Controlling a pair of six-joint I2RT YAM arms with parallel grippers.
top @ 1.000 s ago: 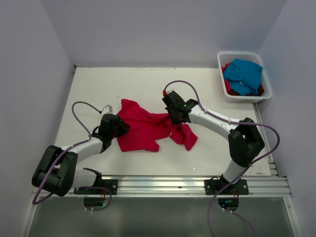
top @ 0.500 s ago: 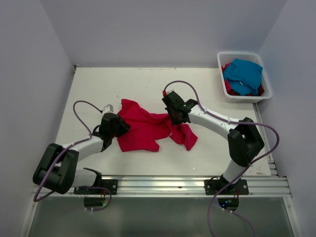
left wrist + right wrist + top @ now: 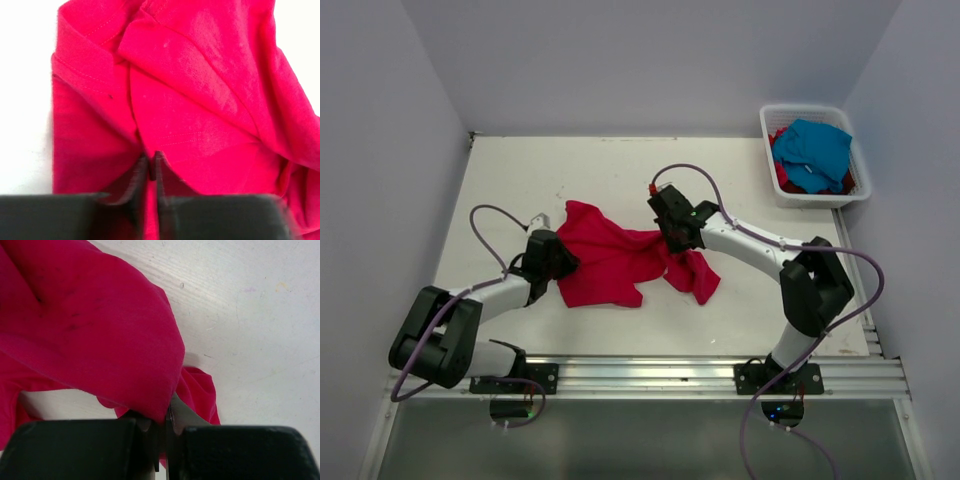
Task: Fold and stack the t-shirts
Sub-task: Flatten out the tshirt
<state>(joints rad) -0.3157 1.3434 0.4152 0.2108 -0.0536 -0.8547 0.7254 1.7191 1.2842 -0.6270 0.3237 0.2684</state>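
A white slatted plastic basket (image 3: 804, 108) sits at the far right corner of the flat white tabletop (image 3: 590, 170). A ribbed silver metal rail (image 3: 650, 372) runs along its near edge.

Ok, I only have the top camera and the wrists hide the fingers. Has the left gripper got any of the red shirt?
Observer: Yes. The left wrist view shows the left gripper nearly closed, a fold of the red t-shirt pinched between its fingers.
Operator: And the right one?
Observer: The right gripper is shut on an edge of that shirt, which drapes over it.
Operator: Is the left near a hem?
Observer: No; a stitched band lies further up that view, apart from the fingers.
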